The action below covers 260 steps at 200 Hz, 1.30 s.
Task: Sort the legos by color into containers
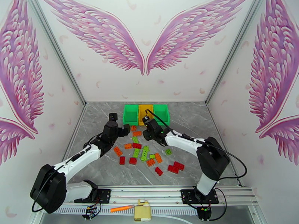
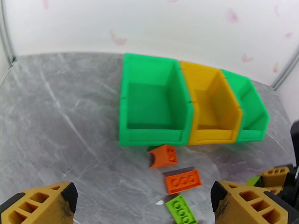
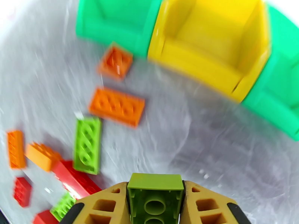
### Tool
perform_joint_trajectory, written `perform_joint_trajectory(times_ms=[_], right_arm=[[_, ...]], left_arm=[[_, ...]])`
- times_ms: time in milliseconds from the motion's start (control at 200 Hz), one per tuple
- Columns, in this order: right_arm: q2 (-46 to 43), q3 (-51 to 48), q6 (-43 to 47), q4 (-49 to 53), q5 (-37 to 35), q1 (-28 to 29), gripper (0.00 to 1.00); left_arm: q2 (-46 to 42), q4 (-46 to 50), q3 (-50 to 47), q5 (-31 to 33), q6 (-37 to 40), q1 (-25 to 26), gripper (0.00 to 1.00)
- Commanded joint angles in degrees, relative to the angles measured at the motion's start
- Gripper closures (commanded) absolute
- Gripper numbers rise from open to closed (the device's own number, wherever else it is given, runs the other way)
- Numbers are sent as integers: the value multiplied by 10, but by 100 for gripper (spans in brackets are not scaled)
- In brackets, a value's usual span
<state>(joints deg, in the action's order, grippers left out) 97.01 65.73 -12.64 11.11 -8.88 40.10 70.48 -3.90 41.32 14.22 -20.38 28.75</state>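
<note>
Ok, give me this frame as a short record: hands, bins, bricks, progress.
bins: green, yellow, green, joined row; no bricks seen inside
left hand: open, empty, facing the bins
right hand: shut on light green brick, just short of the bins
loose bricks: red, orange, light green, scattered before the bins
progress: sorting barely begun

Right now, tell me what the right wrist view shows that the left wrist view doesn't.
Right wrist: the right end effector shut on a light green brick, plus red bricks at lower left. Left wrist: the left end effector open, and the wall behind the bins. Both: the three bins, with a tilted orange brick and a flat orange brick in front of them.
</note>
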Motion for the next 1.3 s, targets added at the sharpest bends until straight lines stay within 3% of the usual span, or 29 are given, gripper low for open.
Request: perform_joint_trajectory(times_ms=[0, 355, 825, 910, 985, 1149, 1294], right_arm=[[-12, -24, 12, -124, -17, -20, 72], [133, 125, -7, -148, 22, -71, 72], [301, 348, -102, -18, 39, -99, 69], [307, 362, -102, -7, 36, -100, 65], [306, 367, -97, 1, 31, -100, 53], [278, 354, -77, 2, 35, -100, 40], [221, 285, -50, -41, 59, -99, 25]], left_arm=[[-38, -61, -28, -34, 61, 19, 1], [-82, -89, -55, -92, 163, 78, 1], [-71, -98, -57, -96, 170, 86, 1], [-72, -97, -57, -93, 170, 88, 1], [-75, -96, -59, -86, 169, 87, 1], [-77, -67, -53, -27, 143, 88, 1], [-83, 46, -31, 133, 37, 87, 1]])
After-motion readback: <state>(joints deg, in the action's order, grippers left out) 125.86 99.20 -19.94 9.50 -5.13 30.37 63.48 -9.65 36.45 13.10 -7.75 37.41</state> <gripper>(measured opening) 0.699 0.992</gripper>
